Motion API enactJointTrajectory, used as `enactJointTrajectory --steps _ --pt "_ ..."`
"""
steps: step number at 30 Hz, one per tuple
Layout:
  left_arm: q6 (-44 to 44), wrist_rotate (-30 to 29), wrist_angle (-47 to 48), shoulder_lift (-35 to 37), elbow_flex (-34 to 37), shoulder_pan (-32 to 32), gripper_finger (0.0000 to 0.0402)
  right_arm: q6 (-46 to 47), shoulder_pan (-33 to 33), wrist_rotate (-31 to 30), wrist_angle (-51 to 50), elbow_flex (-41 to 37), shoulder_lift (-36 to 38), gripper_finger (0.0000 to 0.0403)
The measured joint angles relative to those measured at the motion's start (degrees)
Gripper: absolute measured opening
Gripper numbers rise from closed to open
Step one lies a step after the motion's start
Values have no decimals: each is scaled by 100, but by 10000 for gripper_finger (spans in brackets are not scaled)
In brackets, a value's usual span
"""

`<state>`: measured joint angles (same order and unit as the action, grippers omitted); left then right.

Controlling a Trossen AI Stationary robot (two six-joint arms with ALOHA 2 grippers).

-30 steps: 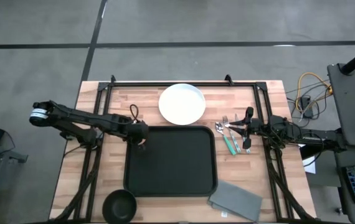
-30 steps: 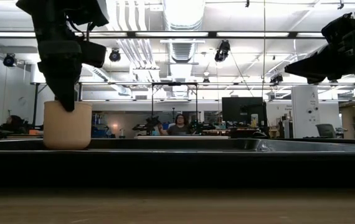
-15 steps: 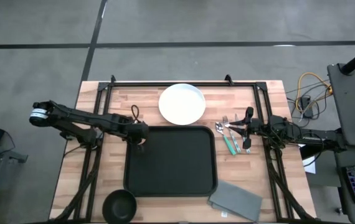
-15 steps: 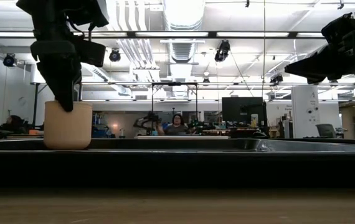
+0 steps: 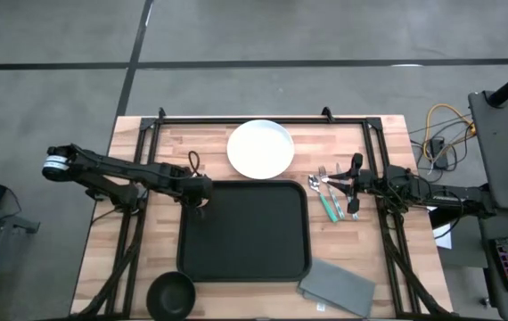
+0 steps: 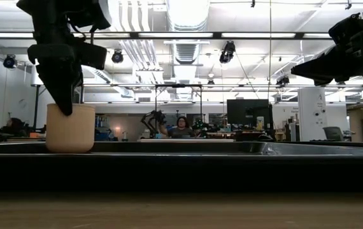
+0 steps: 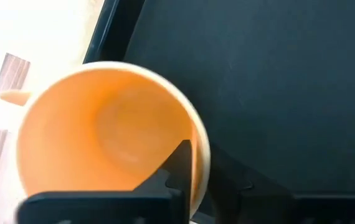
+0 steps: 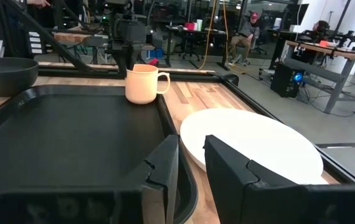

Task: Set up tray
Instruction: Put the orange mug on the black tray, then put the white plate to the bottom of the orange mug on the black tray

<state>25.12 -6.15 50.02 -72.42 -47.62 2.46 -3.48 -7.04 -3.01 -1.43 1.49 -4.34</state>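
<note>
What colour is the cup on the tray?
The cup is pale peach-orange, clearest in the right wrist view.

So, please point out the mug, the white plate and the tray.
mug [image 8: 141,84], right wrist view, its side wall.
white plate [image 5: 260,148], high view, its centre.
tray [image 5: 254,227], high view, its bare floor.

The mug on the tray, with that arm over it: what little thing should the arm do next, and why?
Probably open the jaws and lift straight up. The mug already stands upright in a corner of the tray, and the left gripper has one finger inside its rim, so only the release seems left.
</note>
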Motion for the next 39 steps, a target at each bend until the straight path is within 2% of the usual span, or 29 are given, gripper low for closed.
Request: enactJointTrajectory --steps 8,13,20,31,35,39 --pt "0 -8 -44 0 2 2 132 1 1 -1 0 0 0 68" --pt "2 -7 -46 0 2 2 164 -1 -1 -1 0 1 0 68" --pt "2 4 -40 2 -72 2 169 1 0 0 0 -1 0 68" --pt "-33 6 189 4 -810 2 169 0 1 -1 0 1 0 68" --pt "-517 -15 -51 9 -951 2 169 -1 -1 -2 0 1 0 68" --pt "-1383 -19 -767 9 -916 2 169 1 -1 -2 0 1 0 68"
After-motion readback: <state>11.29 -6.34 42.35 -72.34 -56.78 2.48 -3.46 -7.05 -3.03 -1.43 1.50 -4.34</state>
